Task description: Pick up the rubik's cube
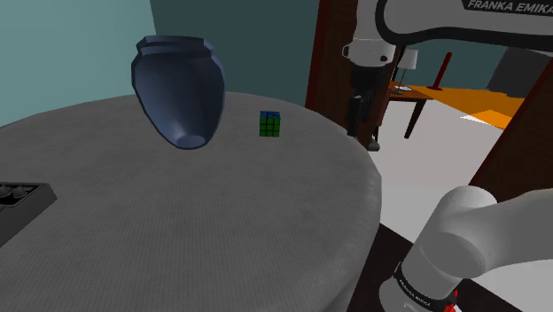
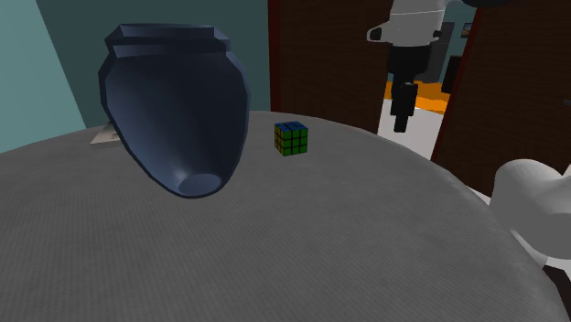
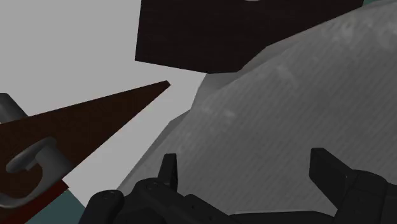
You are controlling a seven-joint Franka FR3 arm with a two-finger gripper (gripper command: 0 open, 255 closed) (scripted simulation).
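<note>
Shoulder view is showing the rubik's cube (image 1: 271, 124) sitting on a round grey table (image 1: 221, 230), toward the far side of the top and not far from its rim. Its visible faces are showing green and blue squares with dark lines between them. Nothing is touching it. A big dark blue vase (image 1: 180, 89) is rising to the shoulder view's left of the cube, wide end up and narrow end down, near the cube but apart from it. A black block with round bumps (image 1: 18, 199) is lying at the table's edge in the shoulder view's lower left.

The gripper (image 1: 373, 144) is hanging from the white arm at the shoulder view's right of the cube, pointing down by the table's rim and well apart from the cube. In the wrist view the gripper (image 3: 248, 168) is holding nothing: its two black fingers (image 3: 167, 170) are standing wide apart, with the grey tabletop (image 3: 286, 114) lying beyond them.

In the second exterior view the cube (image 2: 291, 139) is sitting just to the right of the vase (image 2: 178, 110), and the gripper (image 2: 400, 123) is hovering farther right, higher than the cube. An orange table (image 1: 461, 97) is showing behind the arm in the shoulder view.
</note>
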